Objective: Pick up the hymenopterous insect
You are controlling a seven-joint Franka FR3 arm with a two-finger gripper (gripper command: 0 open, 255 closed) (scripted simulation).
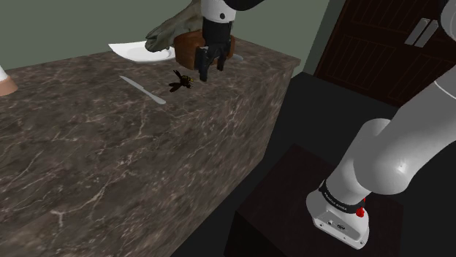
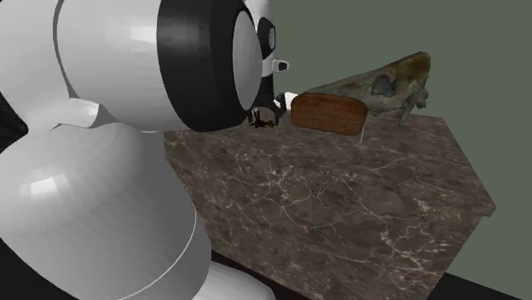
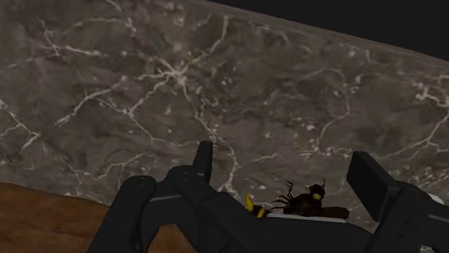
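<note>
A dark marble surface (image 1: pixel 109 160) with pale veins carries everything. The insect (image 1: pixel 180 82), black with yellow marks, lies on it near the far end. In the shoulder view it is just below and to the left of the arm's black jaws, which hang close above the stone.

In the wrist view the jaws are spread wide and the insect (image 3: pixel 311 205) sits in the gap between them. It is nearer one jaw than the other, and whether it touches that one I cannot tell. Nothing is pinched. A pale strip shows under the insect, and I cannot tell what it is.

A brown, wood-coloured block (image 1: pixel 184 48) stands just behind the jaws in the shoulder view. In the second exterior view the block (image 2: pixel 331 113) is just to the right of the insect (image 2: pixel 260 121). Beyond the block lies a grey-green, rough-skinned figure (image 2: pixel 384 85), and I cannot tell what it depicts. In the shoulder view that figure (image 1: pixel 174 31) partly covers a white plate (image 1: pixel 131 51). A silver knife (image 1: pixel 142 89) lies flat on the stone, near the insect on the shoulder view's left and apart from it.

The white arm (image 1: pixel 394 146) rises from its dark stand (image 1: pixel 292 197) at the shoulder view's lower right. A dark panelled door (image 1: pixel 380 51) is behind it, and a dull green wall (image 2: pixel 358 34) backs the surface.
</note>
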